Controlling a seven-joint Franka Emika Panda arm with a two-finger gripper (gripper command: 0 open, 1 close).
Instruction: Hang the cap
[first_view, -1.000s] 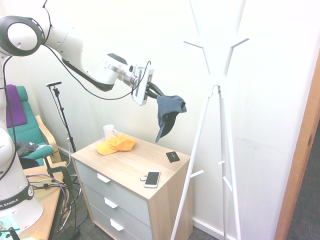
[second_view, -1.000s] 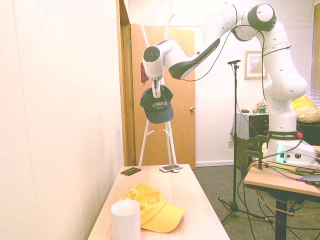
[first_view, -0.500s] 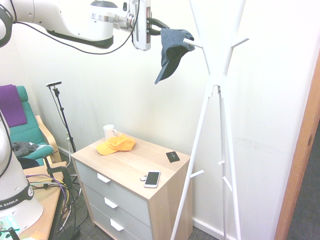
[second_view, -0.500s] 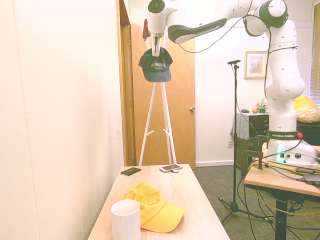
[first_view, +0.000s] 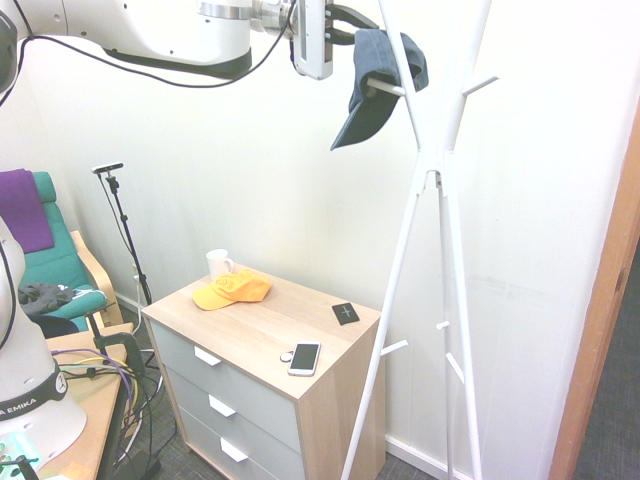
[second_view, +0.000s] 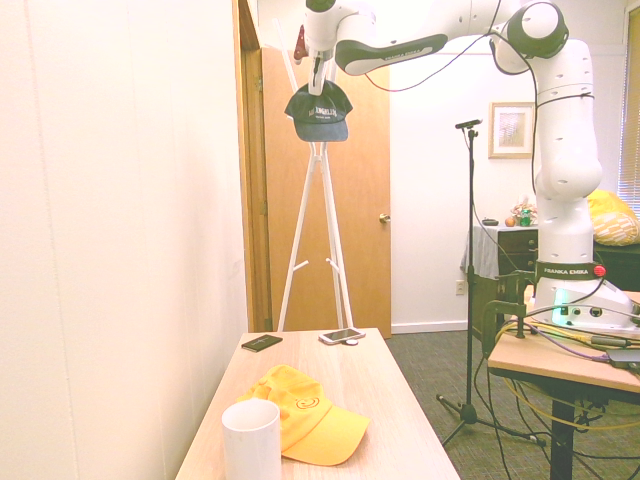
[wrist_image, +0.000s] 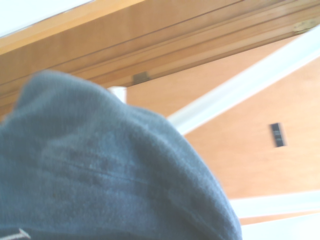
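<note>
The end effector (first_view: 350, 18) is clamped tight on the cap (first_view: 378, 82), high up near the top of both exterior views. The cap hangs from its tip with the brim pointing down, and its crown lies against a peg of the white coat stand (first_view: 425, 180) right beside the end effector; whether the peg bears it cannot be told. In the wrist view, blue fabric (wrist_image: 105, 175) fills the lower part. Far below stands the desk (first_view: 300, 385), carrying a yellow cap (first_view: 232, 289), white mug (first_view: 217, 264), phone (first_view: 304, 357) and a dark card (first_view: 346, 313).
</note>
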